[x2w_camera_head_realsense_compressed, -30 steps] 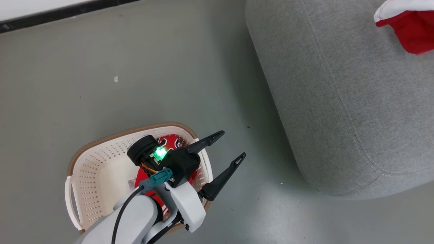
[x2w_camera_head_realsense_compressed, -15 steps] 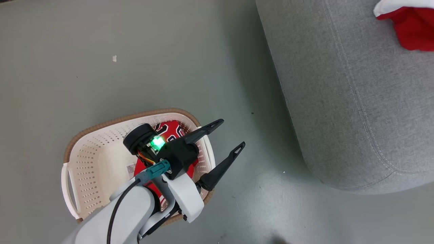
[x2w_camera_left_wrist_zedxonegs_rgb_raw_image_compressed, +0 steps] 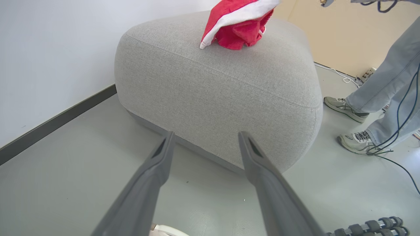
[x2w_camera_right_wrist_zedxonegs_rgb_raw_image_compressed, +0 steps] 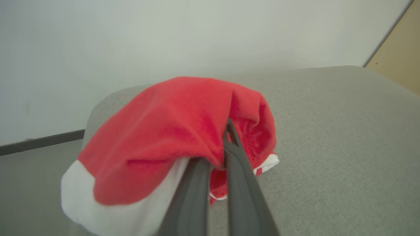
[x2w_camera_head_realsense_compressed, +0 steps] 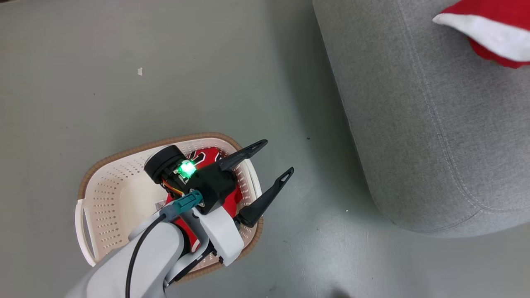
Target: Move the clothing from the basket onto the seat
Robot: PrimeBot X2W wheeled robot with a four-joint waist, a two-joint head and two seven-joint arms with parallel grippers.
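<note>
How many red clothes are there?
2. One red jersey lies in the basket; one red garment, held by the right gripper, touches the seat. More may hide beneath the left arm.

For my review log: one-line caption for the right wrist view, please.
Right tool shut on a red garment with white trim, holding it over the grey seat.
</note>
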